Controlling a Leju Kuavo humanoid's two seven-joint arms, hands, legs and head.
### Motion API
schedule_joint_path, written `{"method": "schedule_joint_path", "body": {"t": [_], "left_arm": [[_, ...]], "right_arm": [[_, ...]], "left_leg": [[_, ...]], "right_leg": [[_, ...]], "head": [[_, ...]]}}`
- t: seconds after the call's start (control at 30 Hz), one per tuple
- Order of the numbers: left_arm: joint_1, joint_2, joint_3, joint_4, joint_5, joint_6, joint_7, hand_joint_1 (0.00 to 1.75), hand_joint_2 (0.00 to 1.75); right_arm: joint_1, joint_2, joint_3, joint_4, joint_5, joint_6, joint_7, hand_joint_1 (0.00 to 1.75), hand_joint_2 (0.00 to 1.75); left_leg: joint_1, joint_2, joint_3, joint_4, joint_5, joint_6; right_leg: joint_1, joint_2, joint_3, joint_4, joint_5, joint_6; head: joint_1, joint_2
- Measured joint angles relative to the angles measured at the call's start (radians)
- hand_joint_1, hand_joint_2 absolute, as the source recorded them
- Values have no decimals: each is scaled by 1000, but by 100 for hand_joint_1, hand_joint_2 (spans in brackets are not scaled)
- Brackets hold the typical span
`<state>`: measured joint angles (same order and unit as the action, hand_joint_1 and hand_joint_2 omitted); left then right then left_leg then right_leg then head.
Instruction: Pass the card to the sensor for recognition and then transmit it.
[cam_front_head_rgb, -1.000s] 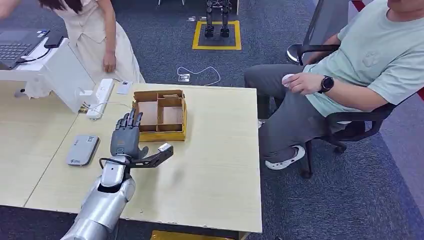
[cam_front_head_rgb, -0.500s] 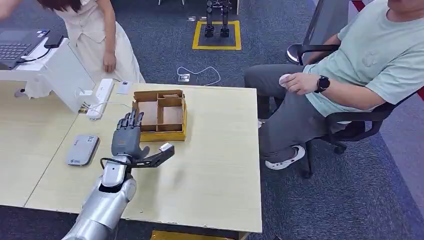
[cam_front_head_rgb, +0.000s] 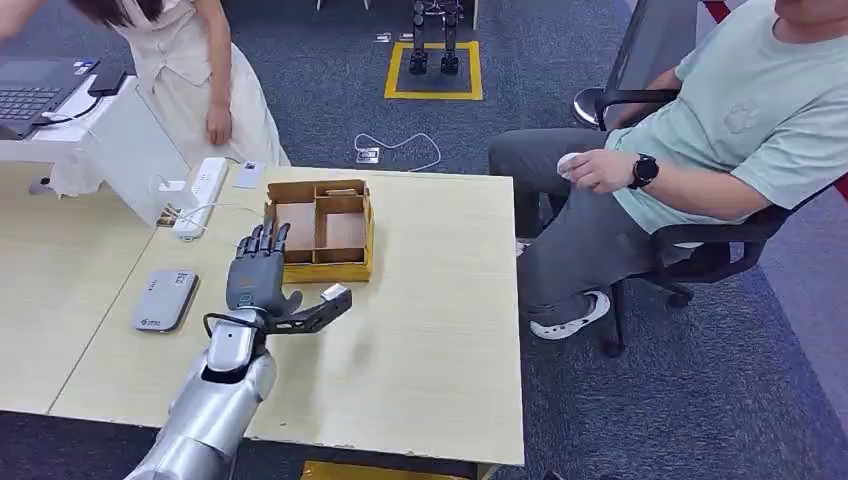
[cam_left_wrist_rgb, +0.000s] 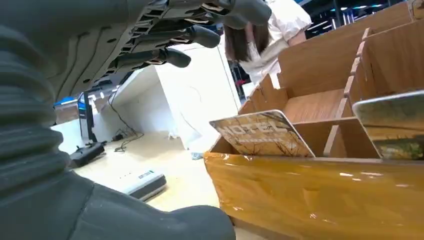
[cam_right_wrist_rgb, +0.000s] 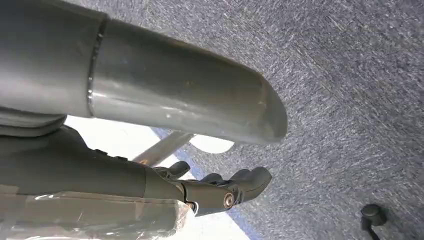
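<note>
Your left hand (cam_front_head_rgb: 258, 285), fingers (cam_left_wrist_rgb: 170, 55) spread and empty, hovers beside the box (cam_front_head_rgb: 322, 230); reach carelessly and you risk toppling the leaning card (cam_left_wrist_rgb: 262, 134).

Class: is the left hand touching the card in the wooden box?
Apart. In the left wrist view, the left hand hovers with open space between its fingers and the card in the box.

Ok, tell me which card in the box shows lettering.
The pale card printed with bare branches; the other card shows only dark scenery.
</note>
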<state>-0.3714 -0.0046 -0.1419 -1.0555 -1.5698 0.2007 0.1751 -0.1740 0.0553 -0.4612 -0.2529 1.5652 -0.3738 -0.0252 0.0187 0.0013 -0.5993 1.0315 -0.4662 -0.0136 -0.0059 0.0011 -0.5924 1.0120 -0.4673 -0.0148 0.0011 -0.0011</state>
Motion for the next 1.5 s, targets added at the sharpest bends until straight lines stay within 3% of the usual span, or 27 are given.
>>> {"method": "schedule_joint_path", "body": {"t": [1.5], "left_arm": [[-41, 6, 35, 121, 0, 16, 37, 0, 175]], "right_arm": [[-6, 0, 16, 0, 0, 7, 0, 0, 0]], "left_leg": [[0, 0, 0, 0, 0, 0]], "right_leg": [[0, 0, 0, 0, 0, 0]], "head": [[0, 0]]}}
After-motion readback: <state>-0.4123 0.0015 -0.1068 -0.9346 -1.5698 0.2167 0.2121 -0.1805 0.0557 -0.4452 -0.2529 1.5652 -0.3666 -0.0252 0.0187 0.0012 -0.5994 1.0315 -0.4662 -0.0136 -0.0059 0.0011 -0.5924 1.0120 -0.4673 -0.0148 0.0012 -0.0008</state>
